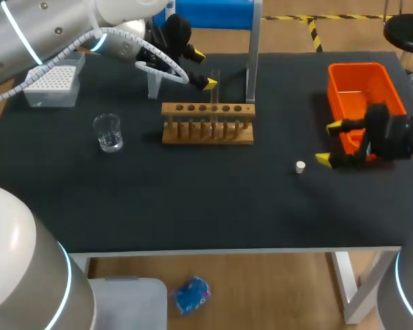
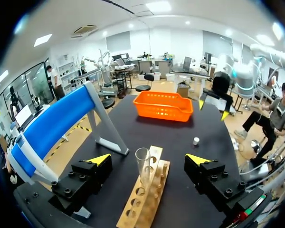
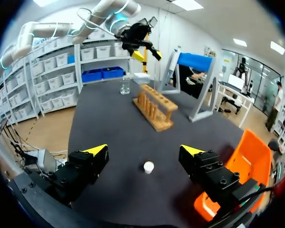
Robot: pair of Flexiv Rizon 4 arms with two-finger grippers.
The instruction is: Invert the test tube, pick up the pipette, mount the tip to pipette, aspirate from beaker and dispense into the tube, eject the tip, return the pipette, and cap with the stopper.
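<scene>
Left wrist view: left gripper [image 2: 148,160] is recorded with its jaws wide apart and nothing held. The test tube [image 2: 142,166] is stood mouth-up in the wooden rack [image 2: 154,194], between the fingers and touched by neither.

Right wrist view: right gripper [image 3: 144,151] is likewise spread and empty, with the stopper [image 3: 148,167] lying on the table just ahead.

Step judged: picking up of the stopper, seemingly under way, since the open right gripper has it just ahead.

Next called for: the stopper is to be gripped, to cap the tube. The pipette itself cannot be made out.

Count:
- test tube, one
- rack, one
- beaker [image 1: 109,132], one
- tip box [image 1: 51,84], one
- stopper, one
- orange basket [image 1: 361,86], one
</scene>
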